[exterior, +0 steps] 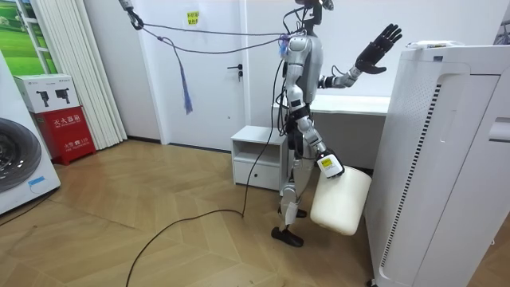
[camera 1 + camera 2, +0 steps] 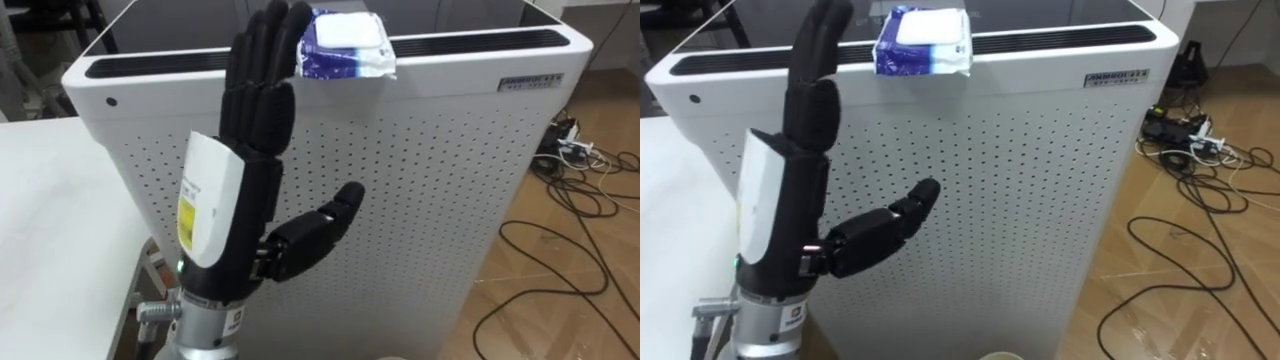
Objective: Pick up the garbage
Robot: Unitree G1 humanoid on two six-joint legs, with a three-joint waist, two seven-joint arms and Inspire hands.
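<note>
A blue and white pack of wipes point(image 2: 345, 45) lies on the front top edge of a tall white air purifier point(image 2: 450, 150). My left hand point(image 2: 255, 120) is raised upright in front of the purifier with straight fingers and the thumb spread; its fingertips point(image 2: 285, 25) reach the level of the pack, just left of it, and it holds nothing. In the room view I stand facing the purifier point(image 1: 446, 143) with the left hand point(image 1: 378, 46) lifted high. My right hand point(image 1: 327, 165) hangs low at my side and holds a white bin point(image 1: 343, 199) by its rim.
A white table point(image 2: 50, 220) stands to my left beside the purifier. Dark cables and a power strip point(image 2: 580, 170) lie on the wooden floor to the right. A small white cabinet point(image 1: 259, 155) stands behind me by the wall.
</note>
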